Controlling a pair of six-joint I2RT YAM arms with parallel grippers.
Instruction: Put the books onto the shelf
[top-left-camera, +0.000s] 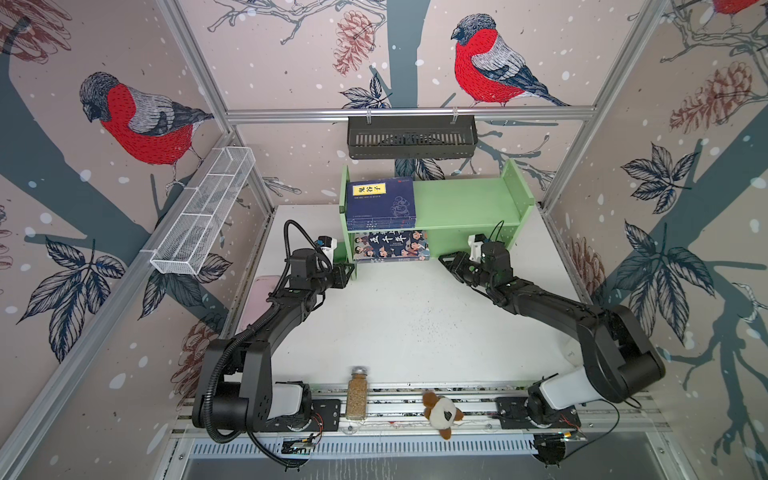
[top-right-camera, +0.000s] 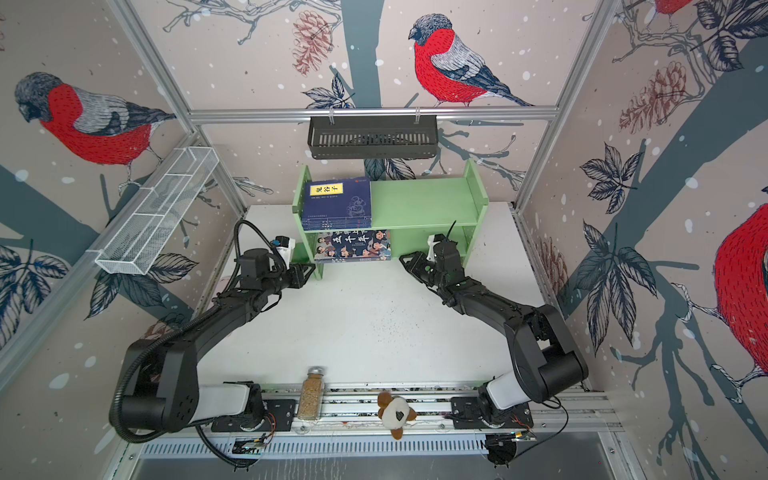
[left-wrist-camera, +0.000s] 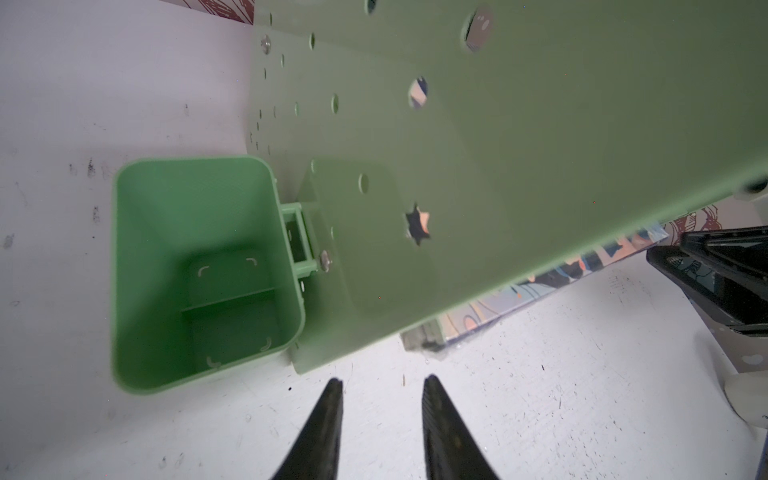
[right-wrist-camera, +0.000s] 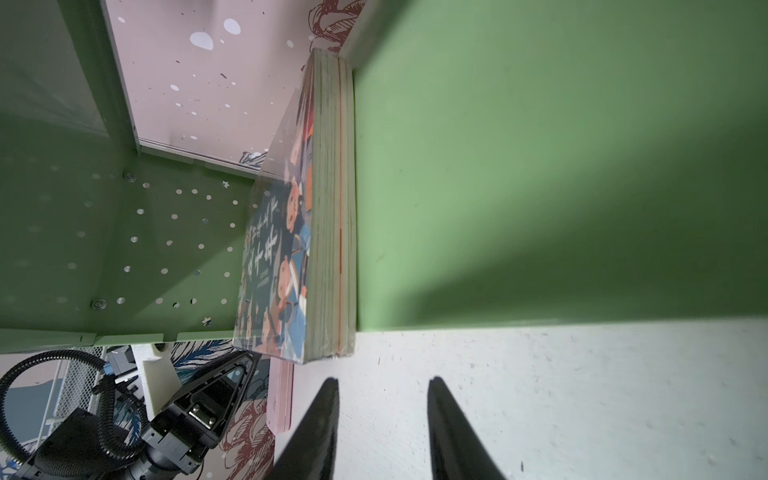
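Both claws stand parted and empty. Just ahead of our right claw (right-wrist-camera: 382, 380) the cartoon book (right-wrist-camera: 328, 208) lies flat on the lower board of the green shelf (top-left-camera: 461, 203), with the navy books (top-left-camera: 380, 203) stacked on the board above. Our left claw (left-wrist-camera: 380, 380) faces the shelf's side panel and cup (left-wrist-camera: 199, 270). With every book apparently shelved, we should close our right claw and move it left against the cartoon book, to nudge the book further in.

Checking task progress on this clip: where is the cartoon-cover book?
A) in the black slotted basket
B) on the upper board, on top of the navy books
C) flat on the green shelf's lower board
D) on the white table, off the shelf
C: in both top views the cartoon-cover book lies flat on the lower board of the green shelf, below the navy books stacked on the upper board.
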